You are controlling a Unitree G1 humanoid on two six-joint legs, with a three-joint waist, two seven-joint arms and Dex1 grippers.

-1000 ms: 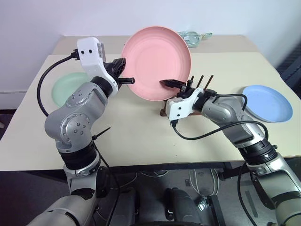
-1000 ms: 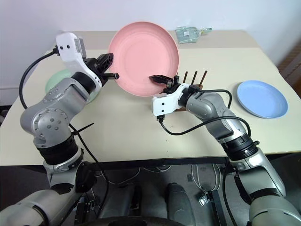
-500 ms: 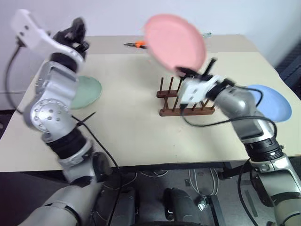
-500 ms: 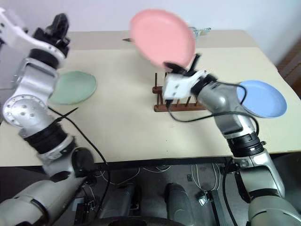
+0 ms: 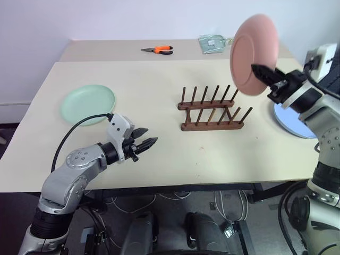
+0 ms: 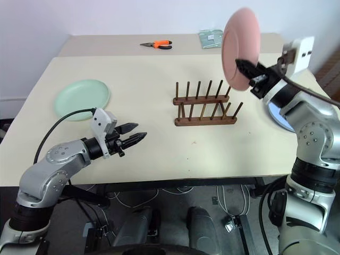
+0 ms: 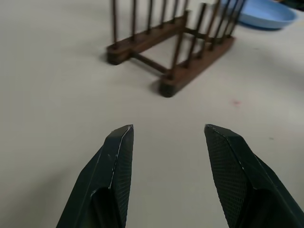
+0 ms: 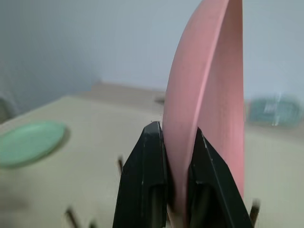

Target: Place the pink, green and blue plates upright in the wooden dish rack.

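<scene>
Pinching pink plate by its edge with right gripper, above rack (thin hold, could slip, drop). Left gripper gaping, holding nothing.

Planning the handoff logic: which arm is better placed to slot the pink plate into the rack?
Right. Its gripper already clamps the pink plate upright, above the wooden dish rack. The left gripper is empty, low over the table.

One beige table stands against a pale wall.
</scene>
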